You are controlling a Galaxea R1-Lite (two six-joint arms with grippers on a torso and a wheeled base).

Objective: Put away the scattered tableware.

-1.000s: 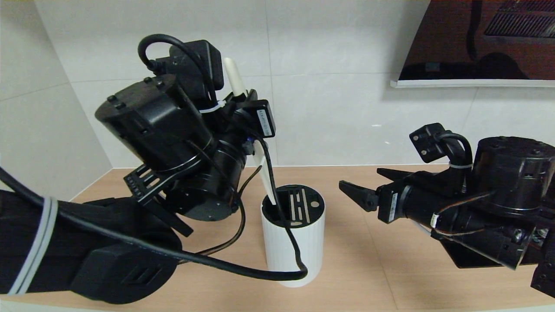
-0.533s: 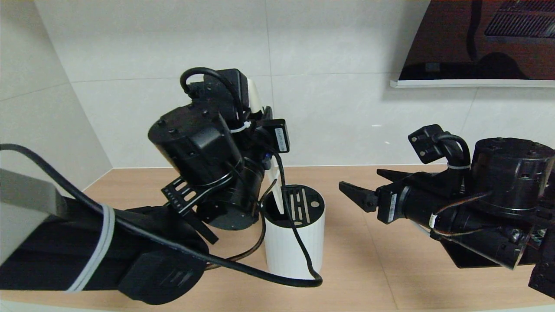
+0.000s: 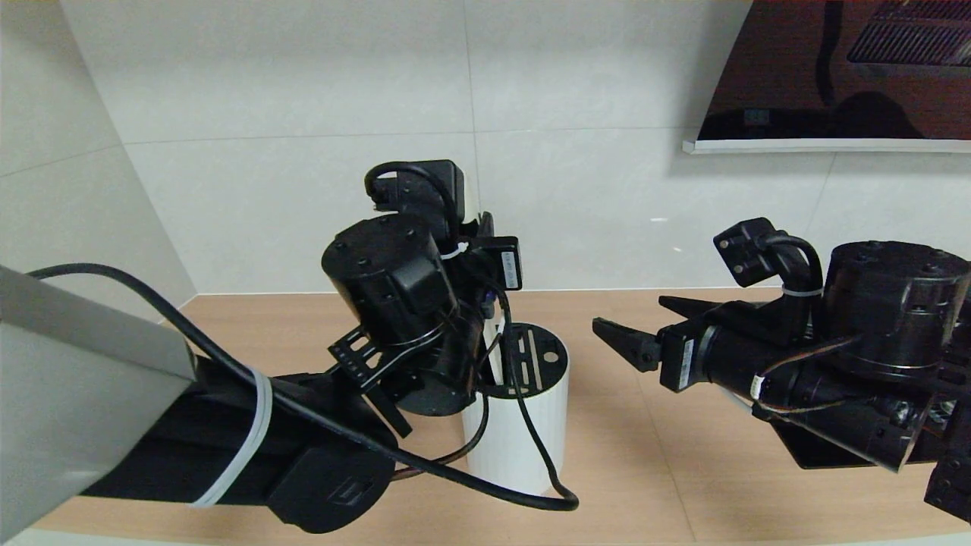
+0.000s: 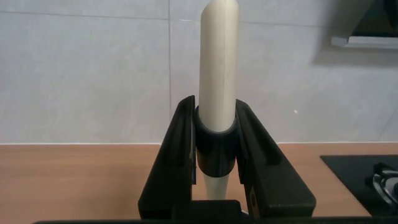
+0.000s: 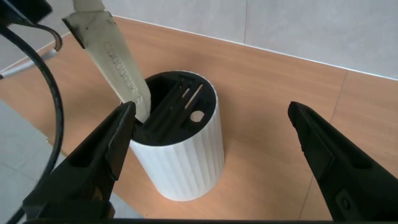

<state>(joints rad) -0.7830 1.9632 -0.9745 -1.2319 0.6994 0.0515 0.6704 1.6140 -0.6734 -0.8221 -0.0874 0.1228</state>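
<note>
Pinched tight in the left end effector (image 4: 217,134), the cream utensil (image 4: 218,56) stands upright, tip in the white holder (image 5: 180,155) directly below on the counter (image 3: 683,455), prob. for a straight drop; right end effector (image 3: 628,311) wide open, empty, holder just ahead.

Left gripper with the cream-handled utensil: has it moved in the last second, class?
Yes. The left gripper has dropped and shifted right, toward the white ribbed holder, lowering the cream-handled utensil into it.
</note>
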